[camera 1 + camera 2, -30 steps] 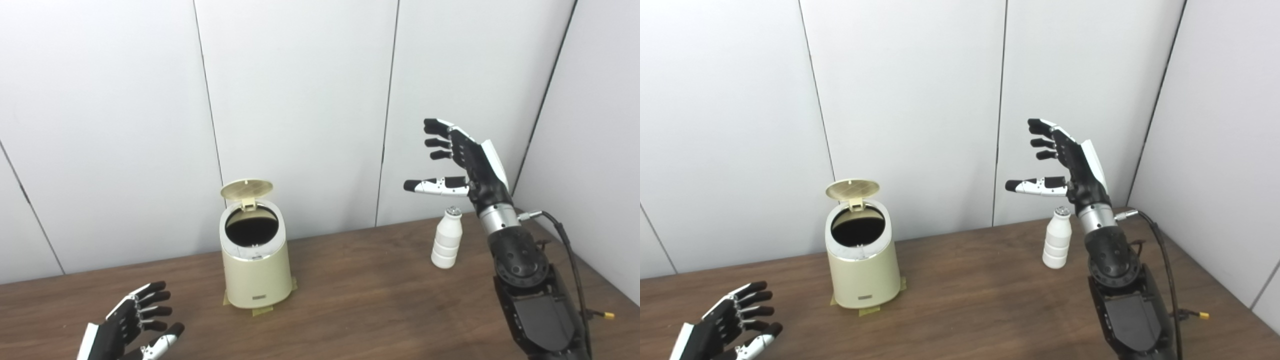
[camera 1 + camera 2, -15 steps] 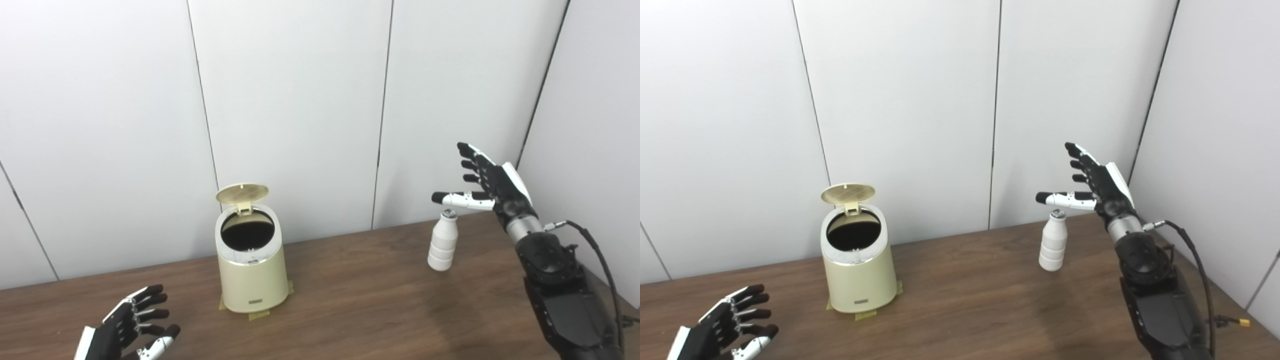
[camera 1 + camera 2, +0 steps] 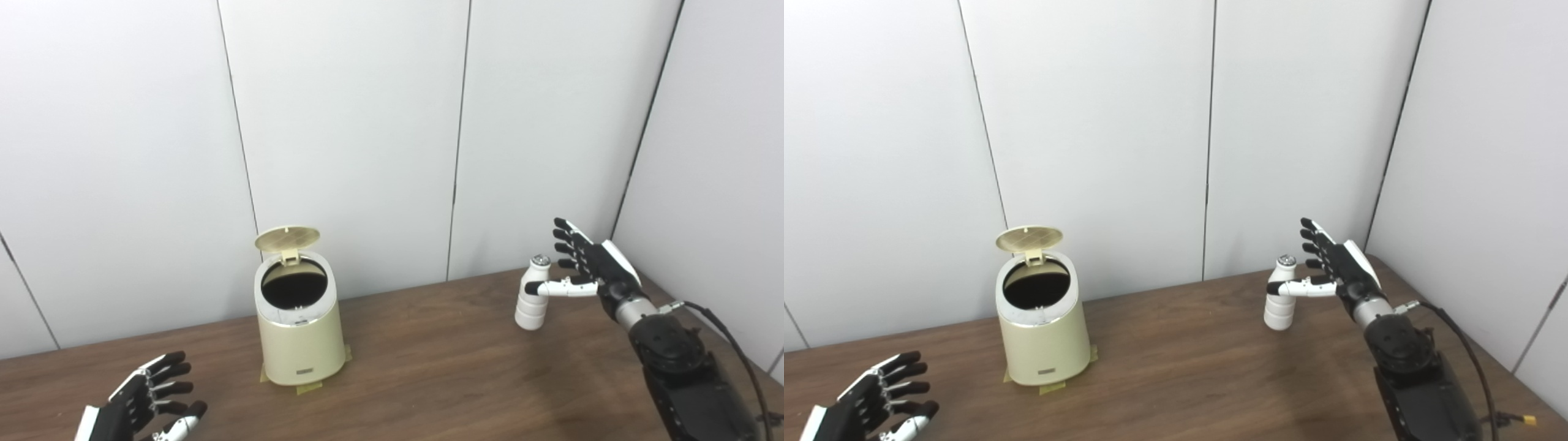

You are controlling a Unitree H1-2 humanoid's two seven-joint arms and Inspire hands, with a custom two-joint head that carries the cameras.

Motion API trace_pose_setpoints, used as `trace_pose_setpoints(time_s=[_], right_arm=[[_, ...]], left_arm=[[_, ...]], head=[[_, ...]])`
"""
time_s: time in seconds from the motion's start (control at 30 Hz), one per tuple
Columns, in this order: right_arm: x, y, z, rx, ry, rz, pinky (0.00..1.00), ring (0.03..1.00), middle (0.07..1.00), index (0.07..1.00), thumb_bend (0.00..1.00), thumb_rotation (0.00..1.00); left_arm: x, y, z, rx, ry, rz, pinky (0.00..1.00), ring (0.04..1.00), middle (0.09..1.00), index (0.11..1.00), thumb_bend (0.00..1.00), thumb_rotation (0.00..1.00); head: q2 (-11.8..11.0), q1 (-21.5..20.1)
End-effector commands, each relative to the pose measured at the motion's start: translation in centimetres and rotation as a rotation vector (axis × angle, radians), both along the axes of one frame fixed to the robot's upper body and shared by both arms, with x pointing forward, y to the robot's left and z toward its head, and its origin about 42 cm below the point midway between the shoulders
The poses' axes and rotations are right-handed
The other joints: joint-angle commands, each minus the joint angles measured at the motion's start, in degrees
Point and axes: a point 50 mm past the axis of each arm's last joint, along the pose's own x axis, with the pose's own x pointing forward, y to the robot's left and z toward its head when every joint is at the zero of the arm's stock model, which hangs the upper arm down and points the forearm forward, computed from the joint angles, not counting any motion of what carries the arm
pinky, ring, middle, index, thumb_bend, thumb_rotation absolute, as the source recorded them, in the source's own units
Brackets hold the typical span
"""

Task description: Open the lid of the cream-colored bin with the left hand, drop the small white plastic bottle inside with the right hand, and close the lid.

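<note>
Cream-colored bin (image 3: 300, 334): upright on the desk (image 3: 429, 367), left of centre, tapered body with a small label low on the front, strips of tape (image 3: 308, 387) under the base. Lid (image 3: 287, 238) hinged at the back, raised, ribbed underside facing down and forward. Mouth round and open; interior dark, contents not discernible

Small white plastic bottle (image 3: 531, 295): upright on the desk well to the right of the bin, near the back wall. Ribbed white body, narrower neck, silvery cap on top

Right hand (image 3: 585, 269): at bottle height, just right of the bottle, fingers (image 3: 566, 236) spread and extended behind it, thumb (image 3: 560, 288) reaching across the front of the bottle's upper body. Not closed on the bottle; contact of thumb with bottle not determinable. Forearm black, cable (image 3: 729, 331) trailing to the right, lower part cut off by the frame edge

Left hand (image 3: 138, 401): low at the bottom left, above the desk, well apart from the bin, fingers apart, empty. Wrist and arm cut off by the frame edge

Background: plain white wall panels (image 3: 349, 122) with dark seams
</note>
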Motion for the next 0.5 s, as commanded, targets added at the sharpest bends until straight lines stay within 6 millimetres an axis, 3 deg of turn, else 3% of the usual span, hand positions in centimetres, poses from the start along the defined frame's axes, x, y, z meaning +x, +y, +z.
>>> trace_pose_setpoints(time_s=[0.0,0.27,0.47], right_arm=[[0.5,-0.1,2.1,-0.017,-0.082,0.015,0.84,0.923,0.966,0.98,0.77,0.15],[0.4,-0.1,-0.1,0.004,-0.043,-0.004,0.88,0.925,0.971,0.981,0.74,0.13],[0.6,0.1,-1.2,0.027,-0.044,-0.019,0.86,0.899,0.944,0.969,0.79,0.15]], left_arm=[[0.9,0.1,2.5,-0.004,-0.081,-0.014,0.57,0.69,0.762,0.801,0.54,0.0],[0.7,0.2,2.7,-0.011,-0.069,-0.015,0.58,0.7,0.769,0.806,0.54,0.0],[0.7,0.4,2.8,-0.001,-0.068,-0.014,0.59,0.696,0.765,0.811,0.53,0.0]], head=[[0.0,-0.2],[0.3,-0.7],[0.6,-0.8]])
